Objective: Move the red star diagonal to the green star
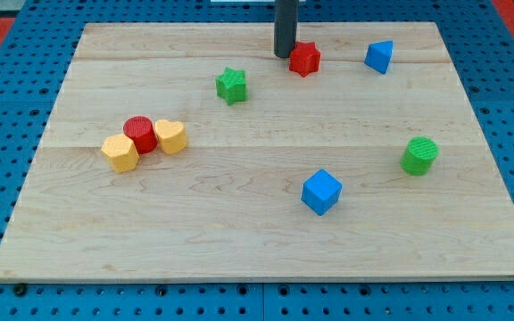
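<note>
The red star (305,59) lies near the view's top, a little right of centre. The green star (231,86) lies to its lower left, about a block's width apart in height. My tip (284,55) stands just left of the red star, touching or nearly touching its left side, and up and to the right of the green star. The dark rod rises from there out of the view's top.
A blue block (378,56) lies right of the red star. A green cylinder (419,155) and a blue cube (320,192) lie at the lower right. A red cylinder (140,135) sits between two yellow blocks (120,152) (170,136) at the left.
</note>
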### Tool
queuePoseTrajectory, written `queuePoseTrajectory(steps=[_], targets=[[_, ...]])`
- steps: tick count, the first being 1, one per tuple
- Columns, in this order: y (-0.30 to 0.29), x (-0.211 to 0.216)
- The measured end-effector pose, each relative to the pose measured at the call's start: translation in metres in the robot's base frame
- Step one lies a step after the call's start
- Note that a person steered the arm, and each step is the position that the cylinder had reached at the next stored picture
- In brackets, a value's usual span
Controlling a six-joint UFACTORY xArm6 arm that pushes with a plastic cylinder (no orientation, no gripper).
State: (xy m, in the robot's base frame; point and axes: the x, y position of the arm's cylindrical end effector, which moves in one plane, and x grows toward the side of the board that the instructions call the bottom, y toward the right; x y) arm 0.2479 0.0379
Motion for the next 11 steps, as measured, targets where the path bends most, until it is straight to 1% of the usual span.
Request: queuePoseTrajectory(steps=[1,2,3,4,5,6,7,8,9,10,11], targets=[[0.014,-0.026],[0.054,-0.008],[0.059,0.036],[0.028,0.092],[0.033,0.097],[0.066,0.062],[0.071,0.027],[0.027,0.016],[-0.019,0.067],[-0.034,0.134],[-0.033,0.114]])
